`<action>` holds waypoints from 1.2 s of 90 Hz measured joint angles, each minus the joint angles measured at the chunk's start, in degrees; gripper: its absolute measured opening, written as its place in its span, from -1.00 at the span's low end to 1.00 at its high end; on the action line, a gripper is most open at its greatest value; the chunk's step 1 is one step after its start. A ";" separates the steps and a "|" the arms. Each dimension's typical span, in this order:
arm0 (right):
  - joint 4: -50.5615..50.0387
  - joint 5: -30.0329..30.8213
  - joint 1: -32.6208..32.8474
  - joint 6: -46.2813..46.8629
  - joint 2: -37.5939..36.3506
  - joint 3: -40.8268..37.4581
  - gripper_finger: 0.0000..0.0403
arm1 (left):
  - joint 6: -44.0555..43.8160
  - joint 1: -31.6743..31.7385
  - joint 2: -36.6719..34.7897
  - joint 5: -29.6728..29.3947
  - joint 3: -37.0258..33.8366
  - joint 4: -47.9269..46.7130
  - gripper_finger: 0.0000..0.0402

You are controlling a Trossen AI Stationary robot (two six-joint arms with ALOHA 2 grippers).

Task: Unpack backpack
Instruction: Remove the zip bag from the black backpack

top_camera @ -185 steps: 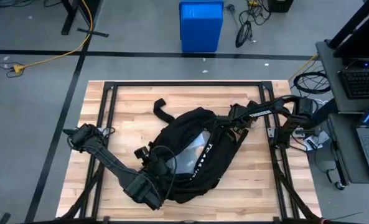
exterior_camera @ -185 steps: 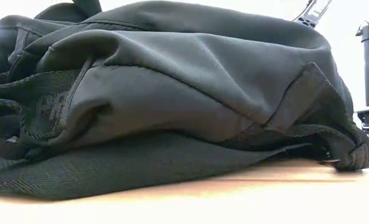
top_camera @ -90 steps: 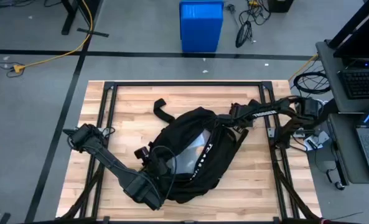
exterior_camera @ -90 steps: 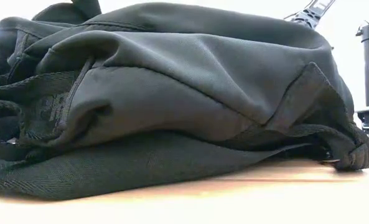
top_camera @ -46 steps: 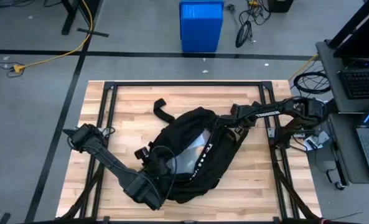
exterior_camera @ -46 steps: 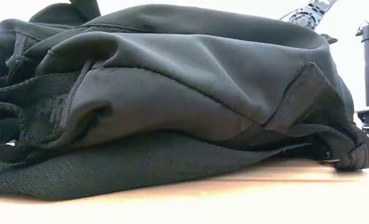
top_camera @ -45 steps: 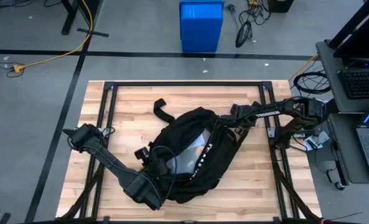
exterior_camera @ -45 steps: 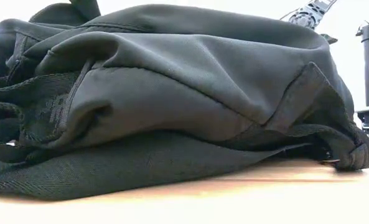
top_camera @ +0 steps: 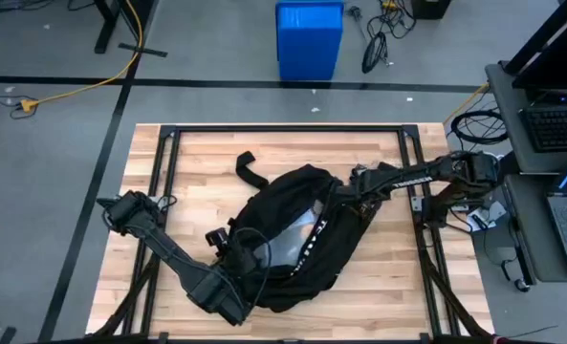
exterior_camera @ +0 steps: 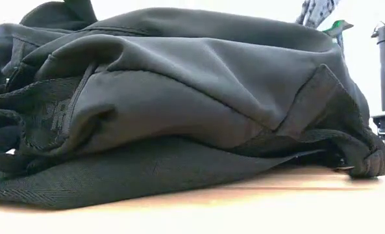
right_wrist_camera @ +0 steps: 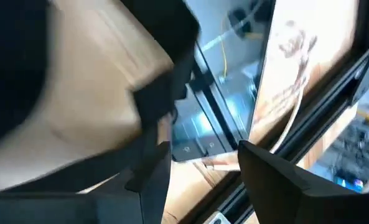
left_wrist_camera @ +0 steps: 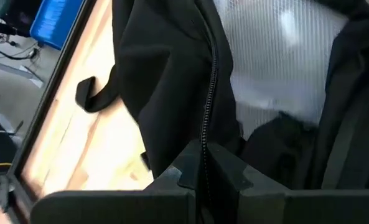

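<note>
Our right gripper (top_camera: 350, 184) is in the air by the backpack's (top_camera: 293, 234) upper right side, fingers parted, while our left gripper (top_camera: 233, 250) stays clamped on its zipper edge, readying the opening.

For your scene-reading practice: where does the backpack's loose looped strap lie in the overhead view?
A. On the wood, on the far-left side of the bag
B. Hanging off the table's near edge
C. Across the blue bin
A: the looped strap lies on the bare wooden table, at the far-left of the backpack.
</note>
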 joint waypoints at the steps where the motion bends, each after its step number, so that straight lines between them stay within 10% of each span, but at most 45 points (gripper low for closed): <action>1: 0.10 0.01 0.37 -0.08 -0.05 0.49 -0.14 | -0.07 -0.21 0.00 0.08 0.00 -0.30 -0.96; 26: 7.42 0.00 9.66 -5.30 -0.20 12.47 -0.14 | -1.51 -2.56 -0.44 0.02 -0.02 -1.12 -0.96; 56: 40.59 -6.60 19.46 -27.70 0.28 15.26 -0.14 | -1.55 -2.73 -1.12 -2.32 -0.02 -1.11 -0.96; 89: 55.25 -11.17 19.56 -33.74 9.04 15.23 -0.14 | -1.05 0.27 -1.20 -7.25 -0.02 0.40 -0.96; 108: 56.68 -23.70 19.26 -38.10 15.11 15.71 -0.19 | -1.04 2.11 -1.20 -8.07 -0.02 2.90 -0.96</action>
